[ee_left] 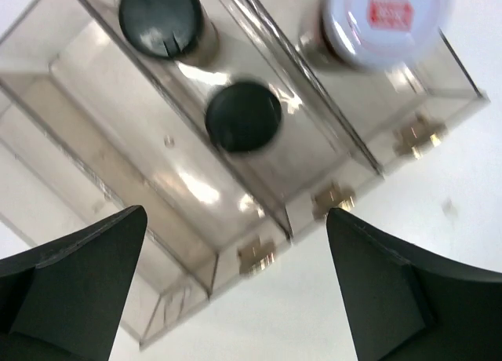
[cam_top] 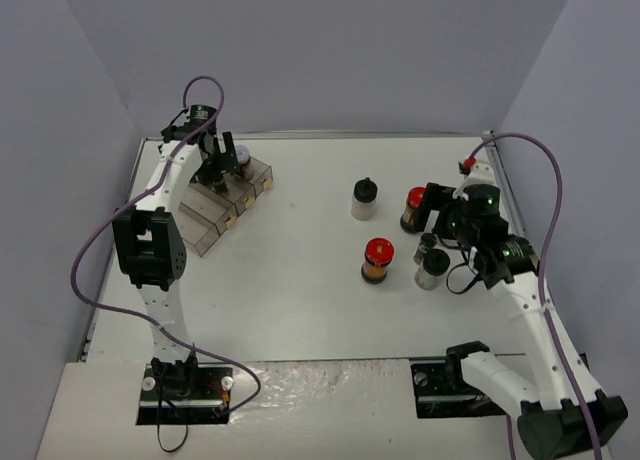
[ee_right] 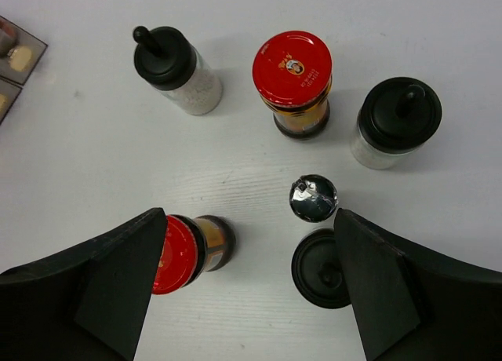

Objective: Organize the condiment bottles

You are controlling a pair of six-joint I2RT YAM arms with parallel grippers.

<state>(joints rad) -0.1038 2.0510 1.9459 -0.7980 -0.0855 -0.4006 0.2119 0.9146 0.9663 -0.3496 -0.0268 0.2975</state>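
Left tool [ee_left: 235, 213] hangs over the clear tray [ee_left: 70, 118], fingers spread wide with nothing between them: released. Under it, two black-capped jars [ee_left: 161, 17] stand one behind the other in a single compartment, and the white-lidded jar [ee_left: 384, 16] sits in the compartment alongside.

Over on the other side, the right tool [ee_right: 249, 216] hovers above the loose group on the bench [ee_right: 78, 157], fingers apart, grasping nothing. A near red-lidded jar [ee_right: 188, 251] stands right against one finger, and a knobbed black cap [ee_right: 320, 268] sits just beside the other. A silver-topped jar [ee_right: 314, 198] shows in the gap. Beyond stand a far red-lidded jar [ee_right: 292, 71] and, on either side of it, a knob-capped jar [ee_right: 169, 63] and a second knob-capped jar [ee_right: 396, 118].
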